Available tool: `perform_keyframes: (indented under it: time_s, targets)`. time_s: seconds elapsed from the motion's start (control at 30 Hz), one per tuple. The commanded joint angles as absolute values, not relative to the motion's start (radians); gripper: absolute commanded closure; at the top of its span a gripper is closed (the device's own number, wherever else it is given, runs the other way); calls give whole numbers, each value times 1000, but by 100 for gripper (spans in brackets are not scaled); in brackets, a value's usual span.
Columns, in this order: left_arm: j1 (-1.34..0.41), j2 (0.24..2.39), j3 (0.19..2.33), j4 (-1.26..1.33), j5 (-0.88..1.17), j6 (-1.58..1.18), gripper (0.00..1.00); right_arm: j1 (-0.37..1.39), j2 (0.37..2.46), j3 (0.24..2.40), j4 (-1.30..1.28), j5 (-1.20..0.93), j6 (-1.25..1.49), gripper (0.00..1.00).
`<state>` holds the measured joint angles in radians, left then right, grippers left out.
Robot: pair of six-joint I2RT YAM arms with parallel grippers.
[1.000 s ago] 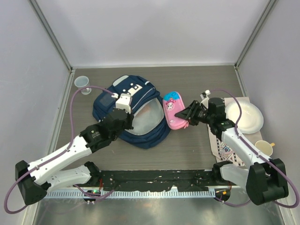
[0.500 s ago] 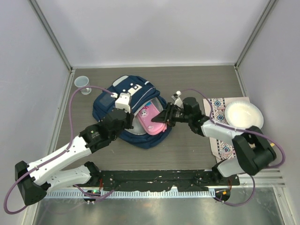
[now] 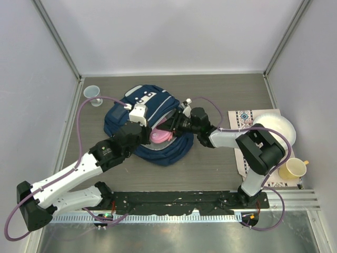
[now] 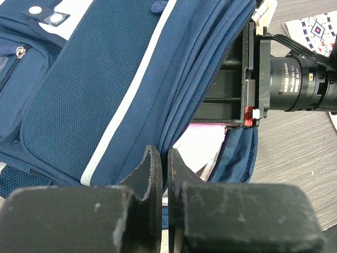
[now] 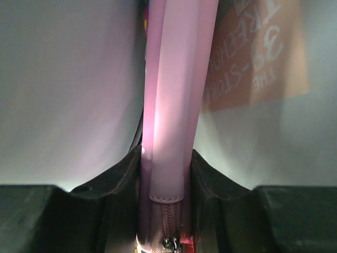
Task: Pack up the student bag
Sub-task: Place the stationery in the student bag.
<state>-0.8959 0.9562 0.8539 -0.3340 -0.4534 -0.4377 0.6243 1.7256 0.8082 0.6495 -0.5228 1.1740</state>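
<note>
The navy student bag (image 3: 138, 105) lies on the table left of centre, its main compartment held open. My left gripper (image 3: 141, 122) is shut on the bag's upper opening edge (image 4: 174, 121), lifting it. My right gripper (image 3: 171, 126) reaches into the opening from the right, shut on a pink pencil case (image 3: 159, 135). In the right wrist view the pink case (image 5: 174, 105) stands edge-on between the fingers, with pale grey lining on both sides and an orange printed item (image 5: 263, 58) inside. The left wrist view shows the right wrist's camera (image 4: 295, 84) at the bag's mouth.
A clear plastic cup (image 3: 92, 94) stands at the back left. A patterned mat (image 3: 247, 118) on the right carries a white plate (image 3: 274, 129). A yellow cup (image 3: 294, 167) sits near the mat's front edge.
My right gripper has carried the pink pencil case leftward from beside the bag into its open compartment. My left gripper has kept hold of the bag's edge.
</note>
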Motion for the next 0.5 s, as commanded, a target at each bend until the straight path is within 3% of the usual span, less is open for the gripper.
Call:
perform_keyframes:
  time_s: [0.0,0.13,0.47]
  targets:
    - [-897,913,874,-215,-445,-479,100,629,1724,831,733,-381,1154,72]
    - [-897,911,871,-219,-452,-482,100,629,1643,787,603,-347,1051,54]
    - [-897,927,868,-218,-448,-476,100,629,1499,724,364,-345,914,35]
